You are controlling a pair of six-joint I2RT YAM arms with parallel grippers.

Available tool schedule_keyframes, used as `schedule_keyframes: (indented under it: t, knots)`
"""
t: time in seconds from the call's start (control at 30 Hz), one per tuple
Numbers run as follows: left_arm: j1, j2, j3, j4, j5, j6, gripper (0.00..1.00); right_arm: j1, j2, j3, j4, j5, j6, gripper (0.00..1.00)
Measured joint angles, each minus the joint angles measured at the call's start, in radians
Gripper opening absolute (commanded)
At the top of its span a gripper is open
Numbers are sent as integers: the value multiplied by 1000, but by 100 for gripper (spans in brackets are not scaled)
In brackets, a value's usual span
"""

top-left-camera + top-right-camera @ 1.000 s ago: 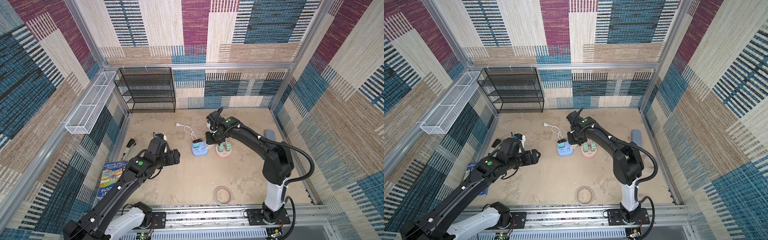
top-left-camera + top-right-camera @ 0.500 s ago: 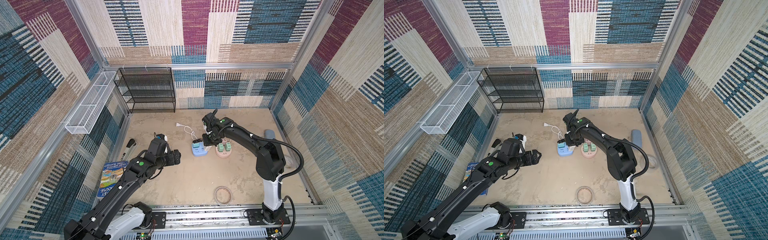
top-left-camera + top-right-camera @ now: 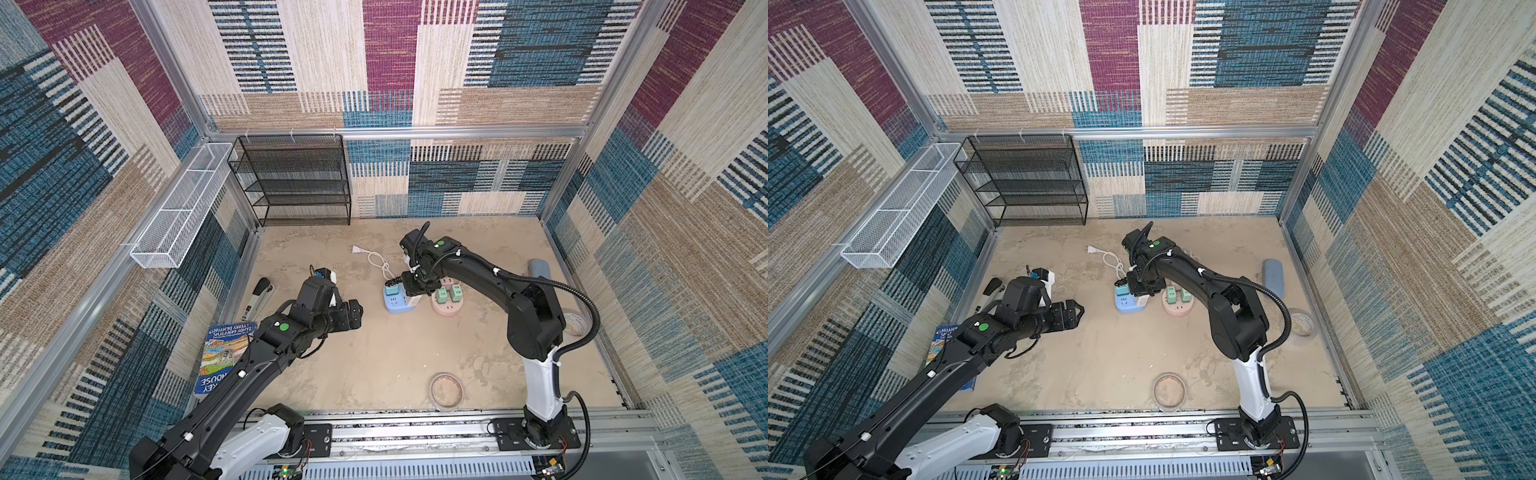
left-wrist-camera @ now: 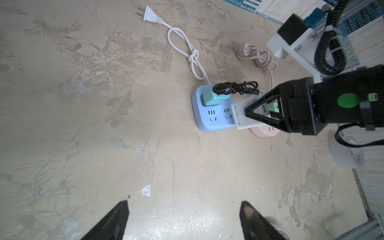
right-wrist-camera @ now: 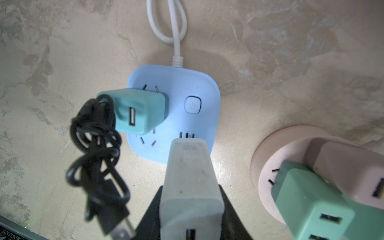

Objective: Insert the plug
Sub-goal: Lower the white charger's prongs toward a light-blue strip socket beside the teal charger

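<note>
Left hand (image 3: 354, 315): fingers are standing wide apart and gripping nothing. It is hovering over the bare surface (image 4: 83, 124), likely keeping clear while staying ready to brace the block.
Blue socket block (image 5: 193, 83): lying flat, well ahead of the left hand's fingertips and directly under the right hand. Its white cord (image 4: 187, 47) is trailing away knotted, so nothing seems to be anchoring the block.
Teal charger (image 5: 139, 112): sitting in the block's far socket from the right hand, with a bundled black cable (image 5: 93, 145) hanging off it. This is leaving only the near sockets free.
White plug (image 5: 190, 176): being held nose-down over the block's near corner socket, and its body is hiding the prongs. I cannot tell whether they are entering.
Right hand (image 3: 411, 286): clamping both fingers on the white plug's sides, probably so its nose is staying free for pushing in.
Pink socket block (image 5: 268, 166): lying just beside the right hand and carrying a green charger (image 5: 307, 197), which is crowding that side.
</note>
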Motion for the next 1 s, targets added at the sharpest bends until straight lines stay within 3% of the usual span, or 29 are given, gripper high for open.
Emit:
schedule_keyframes:
  t: [1.0]
  knots:
    - [2, -10, -18, 5, -11, 0, 88, 31, 77, 81, -17, 32, 8, 0]
